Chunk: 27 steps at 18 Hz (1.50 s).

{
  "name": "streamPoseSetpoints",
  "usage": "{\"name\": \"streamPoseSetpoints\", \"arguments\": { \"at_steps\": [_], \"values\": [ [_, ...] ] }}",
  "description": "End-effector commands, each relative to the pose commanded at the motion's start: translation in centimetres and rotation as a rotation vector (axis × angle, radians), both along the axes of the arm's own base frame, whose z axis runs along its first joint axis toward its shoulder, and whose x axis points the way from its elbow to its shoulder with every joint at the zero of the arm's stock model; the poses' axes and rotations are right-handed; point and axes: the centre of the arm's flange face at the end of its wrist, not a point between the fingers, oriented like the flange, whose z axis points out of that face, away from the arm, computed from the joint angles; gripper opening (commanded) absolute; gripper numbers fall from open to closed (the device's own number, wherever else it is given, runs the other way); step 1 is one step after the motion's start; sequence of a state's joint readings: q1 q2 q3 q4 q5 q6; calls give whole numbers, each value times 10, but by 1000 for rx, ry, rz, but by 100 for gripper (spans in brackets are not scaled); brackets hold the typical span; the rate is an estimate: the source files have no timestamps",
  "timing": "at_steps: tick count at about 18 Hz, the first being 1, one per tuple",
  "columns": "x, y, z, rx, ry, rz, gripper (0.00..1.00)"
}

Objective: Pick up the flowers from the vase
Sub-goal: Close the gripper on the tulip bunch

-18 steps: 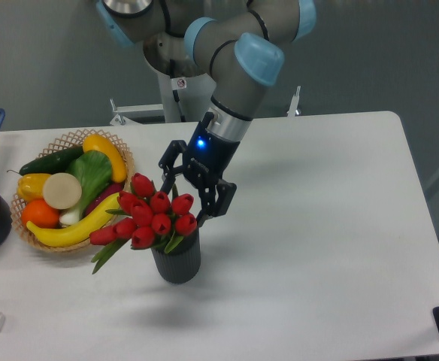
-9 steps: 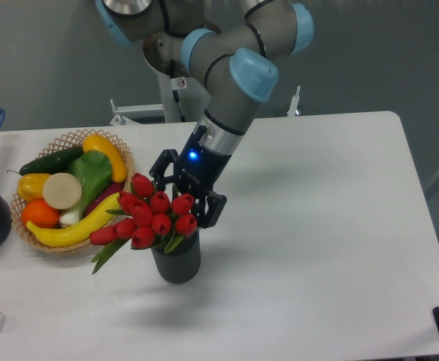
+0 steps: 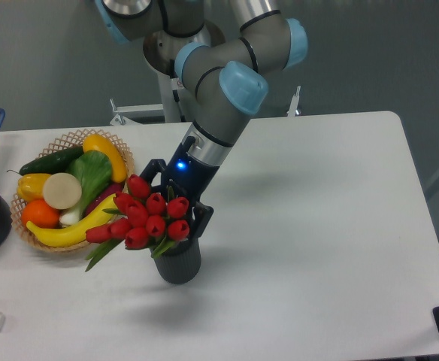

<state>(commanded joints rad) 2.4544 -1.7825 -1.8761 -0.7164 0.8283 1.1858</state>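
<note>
One second has brought the gripper [image 3: 176, 204] down and left from just behind the flowers [image 3: 146, 219] to right in among them, its fingers now mostly hidden by the buds, and the bunch has shifted a little left and up over the vase [image 3: 179, 261] — we read that as the open gripper nudging it, grasp and lift not yet begun. The jaws are still spread, not pinching stems, and dark fingers show at the bunch's upper left and right edges. The arm leans steeply down from upper right, wrist pointed at the bunch, stems still in the vase beside the basket [image 3: 68, 140].
</note>
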Motion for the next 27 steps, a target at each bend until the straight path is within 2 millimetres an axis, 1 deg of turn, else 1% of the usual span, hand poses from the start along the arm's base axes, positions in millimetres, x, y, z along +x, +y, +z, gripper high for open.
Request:
{"name": "streamPoseSetpoints", "arguments": {
  "at_steps": [4,6,7,8,11,14,16,19,20,22,24,27],
  "values": [
    [-2,1,5,0,-6,17,57],
    [-3,1,6,-1,-10,21,55],
    [-3,0,6,-1,-11,24,50],
    [-5,-1,6,-2,-12,28,49],
    [-6,-1,6,-1,-11,28,48],
    [-11,-5,7,1,-8,41,49],
    [-10,-7,8,0,-9,42,49],
    [-7,-13,22,15,-6,59,49],
    [-9,-17,29,22,-15,77,49],
    [-8,-19,38,63,-45,71,49],
    [-7,-22,45,80,-67,82,49],
    [-10,-31,60,96,-63,112,49]
  ]
}}
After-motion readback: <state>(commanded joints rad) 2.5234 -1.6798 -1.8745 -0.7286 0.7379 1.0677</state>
